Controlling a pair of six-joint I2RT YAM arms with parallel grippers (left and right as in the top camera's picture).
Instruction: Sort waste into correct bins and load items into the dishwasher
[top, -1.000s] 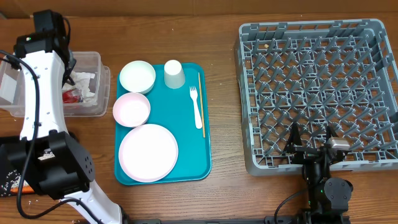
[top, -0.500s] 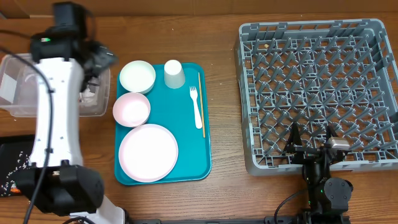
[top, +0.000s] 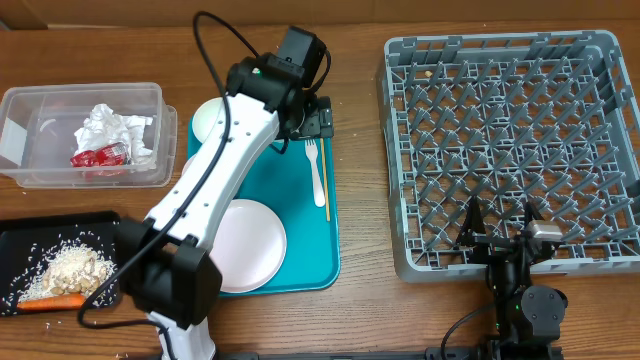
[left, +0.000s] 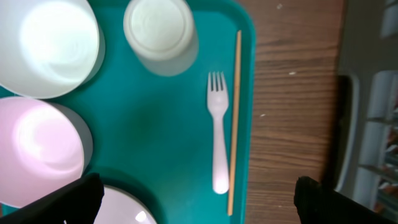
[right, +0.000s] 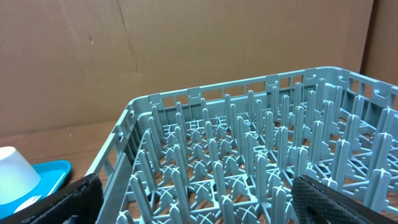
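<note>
Teal tray (left: 155, 124) — white fork (left: 216, 134) beside wooden stick (left: 235, 124), left fingers (left: 336, 202) spread.

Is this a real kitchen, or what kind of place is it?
Probably a robot practice setup, not a real kitchen. A square grey plastic dish rack stands in for a dishwasher, a teal plastic tray sits on a wooden table, and plain brown cardboard forms the back wall.

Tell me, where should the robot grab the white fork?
Probably by the thin neck just below the prongs, coming straight down from above. The fork lies flat on the teal tray, so only its top is reachable, and the wooden stick lies close along its right side, closest near the handle's end.
</note>
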